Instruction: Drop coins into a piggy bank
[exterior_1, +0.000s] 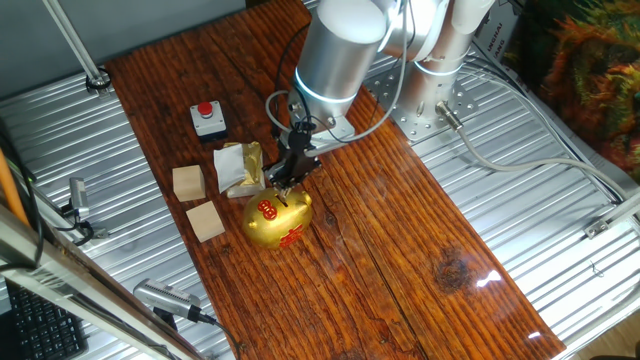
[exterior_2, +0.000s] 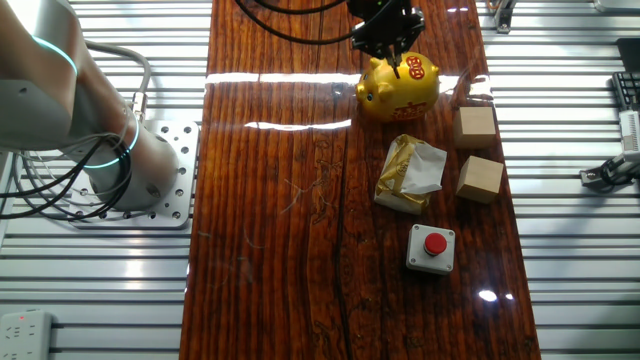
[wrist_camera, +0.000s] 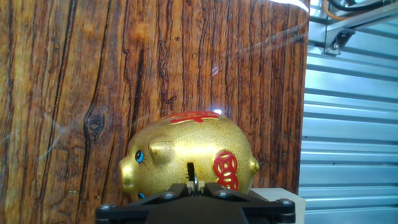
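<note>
The piggy bank (exterior_1: 278, 222) is a shiny gold pig with red markings, standing on the wooden table. In the other fixed view the piggy bank (exterior_2: 398, 88) sits near the far edge. My gripper (exterior_1: 290, 183) hangs directly over its back, with the gripper (exterior_2: 397, 58) just touching or nearly touching the top. In the hand view the gripper (wrist_camera: 194, 185) is shut on a thin silver coin (wrist_camera: 194, 180) held on edge. The coin sits right above the dark slot (wrist_camera: 189, 168) in the piggy bank (wrist_camera: 180, 152).
A white-and-gold foil wrapper (exterior_1: 240, 168) lies beside the pig. Two tan wooden cubes (exterior_1: 188, 183) (exterior_1: 205, 221) stand left of it. A grey box with a red button (exterior_1: 208, 118) sits further back. Ribbed metal panels (exterior_1: 560, 200) flank the wooden board.
</note>
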